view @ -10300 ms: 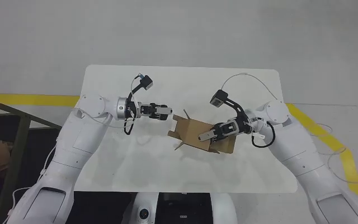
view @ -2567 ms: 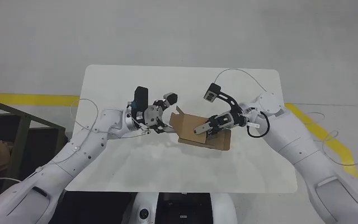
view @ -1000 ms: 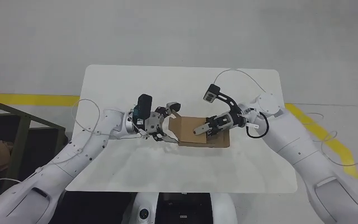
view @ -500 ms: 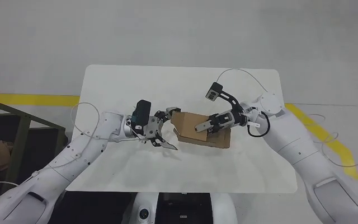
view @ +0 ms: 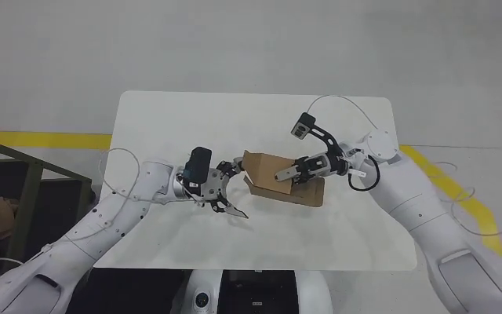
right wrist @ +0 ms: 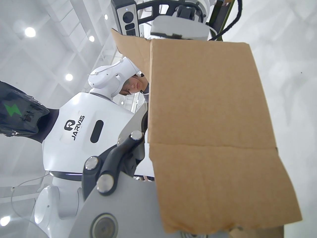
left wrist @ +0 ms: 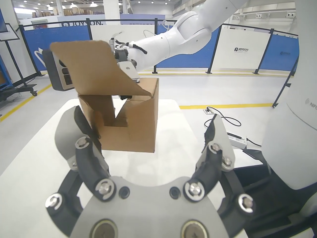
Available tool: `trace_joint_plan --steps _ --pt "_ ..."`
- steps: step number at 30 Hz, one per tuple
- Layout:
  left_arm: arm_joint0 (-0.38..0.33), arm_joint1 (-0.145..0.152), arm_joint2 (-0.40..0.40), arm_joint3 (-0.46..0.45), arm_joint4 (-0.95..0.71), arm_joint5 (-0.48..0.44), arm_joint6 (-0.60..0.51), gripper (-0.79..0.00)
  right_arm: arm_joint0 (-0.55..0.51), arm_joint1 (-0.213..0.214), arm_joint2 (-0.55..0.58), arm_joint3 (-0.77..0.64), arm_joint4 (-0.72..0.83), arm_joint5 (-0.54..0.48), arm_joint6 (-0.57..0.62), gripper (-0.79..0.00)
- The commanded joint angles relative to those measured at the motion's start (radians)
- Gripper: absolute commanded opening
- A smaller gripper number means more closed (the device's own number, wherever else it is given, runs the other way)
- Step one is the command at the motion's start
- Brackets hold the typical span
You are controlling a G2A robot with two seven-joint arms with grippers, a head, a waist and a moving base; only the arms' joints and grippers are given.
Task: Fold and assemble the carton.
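My left gripper (view: 233,189) is spread wide over the white table (view: 157,118), facing the open end of the carton (view: 284,182). The carton sits at 3 o'clock from the gripper, near the table's middle. One left finger (left wrist: 85,127) lies just beside the lower corner of that opening, and I cannot tell whether it touches. The other finger stands apart from the cardboard. A flap (left wrist: 86,68) stands raised over the opening. My right gripper (view: 289,174) comes in from 3 o'clock and is clamped on the carton's upper wall.
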Motion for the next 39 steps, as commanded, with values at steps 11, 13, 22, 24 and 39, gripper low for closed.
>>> trace_joint_plan --steps 11,13,22,24,39 --pt "-0.015 -0.004 0.044 -0.018 0.014 0.000 0.011 0.000 -0.015 -0.005 0.033 0.004 -0.013 0.000 0.000 -0.785" --pt "-0.021 -0.006 0.053 -0.016 0.012 0.000 0.010 0.000 -0.019 -0.005 0.036 0.002 -0.014 0.000 0.000 -0.785" --pt "-0.058 -0.014 0.098 0.007 -0.022 0.000 -0.010 0.000 -0.029 -0.005 0.044 -0.009 -0.020 0.000 0.000 -0.785" --pt "-0.065 -0.016 0.103 0.012 -0.032 0.000 -0.011 0.000 -0.029 -0.005 0.045 -0.010 -0.021 0.000 0.000 -0.785" --pt "-0.029 -0.003 0.040 0.047 -0.104 0.000 0.018 0.000 -0.031 0.000 0.048 -0.012 -0.048 0.000 0.000 -0.785"
